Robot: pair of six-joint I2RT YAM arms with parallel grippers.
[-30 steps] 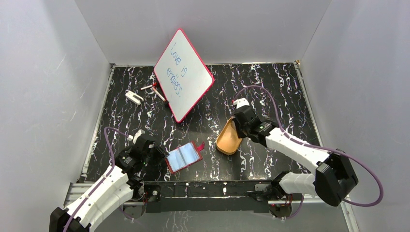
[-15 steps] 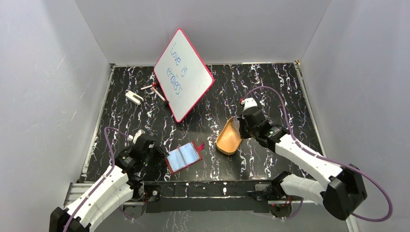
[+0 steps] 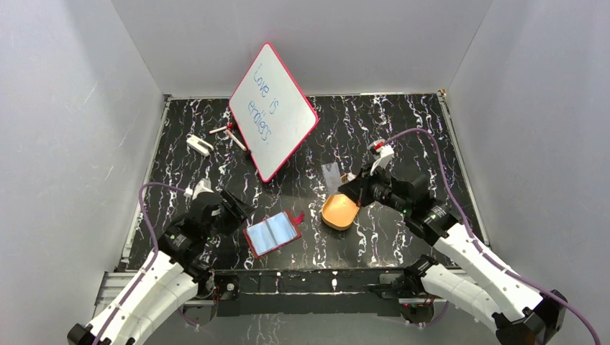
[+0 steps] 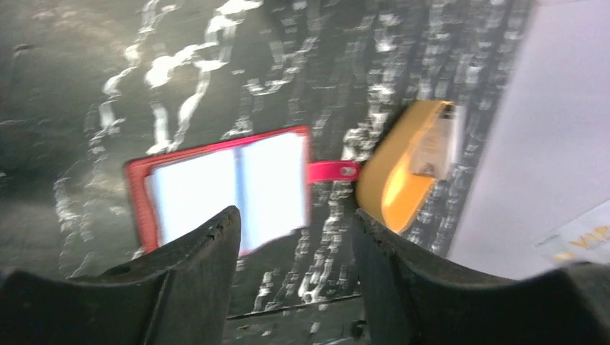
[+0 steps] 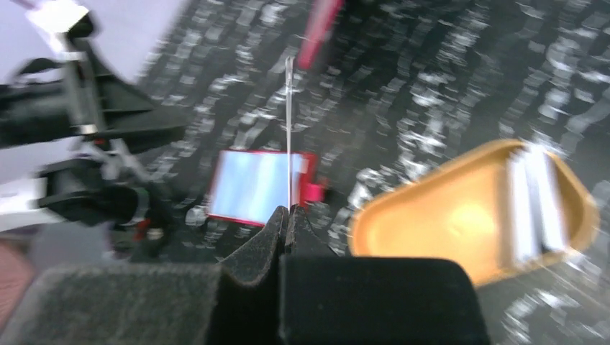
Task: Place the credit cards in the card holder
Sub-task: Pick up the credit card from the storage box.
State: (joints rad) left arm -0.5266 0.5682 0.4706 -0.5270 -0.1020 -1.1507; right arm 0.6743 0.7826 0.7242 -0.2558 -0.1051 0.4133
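Observation:
The card holder (image 3: pixel 272 233) lies open on the black marbled table, red rim up, bluish sleeves showing; it also appears in both wrist views (image 4: pixel 230 190) (image 5: pixel 255 185). My right gripper (image 3: pixel 347 182) (image 5: pixel 286 212) hovers above the tray's far-left end, shut on one credit card (image 3: pixel 331 172). In the right wrist view that held card (image 5: pixel 288 129) shows edge-on as a thin upright line. More credit cards (image 5: pixel 536 208) (image 4: pixel 439 144) stand in the orange tray (image 3: pixel 339 210). My left gripper (image 3: pixel 231 206) (image 4: pixel 293 230) is open and empty, just left of the card holder.
A red-framed whiteboard (image 3: pixel 273 111) leans at the back centre. A small white object (image 3: pixel 199 144) and markers (image 3: pixel 230 133) lie at the back left. Grey walls enclose the table on three sides. The arm bases line the near edge.
My right gripper has lifted from the tray with a card and swung left as its arm moved right. My left gripper has opened and drawn back from the card holder's left edge.

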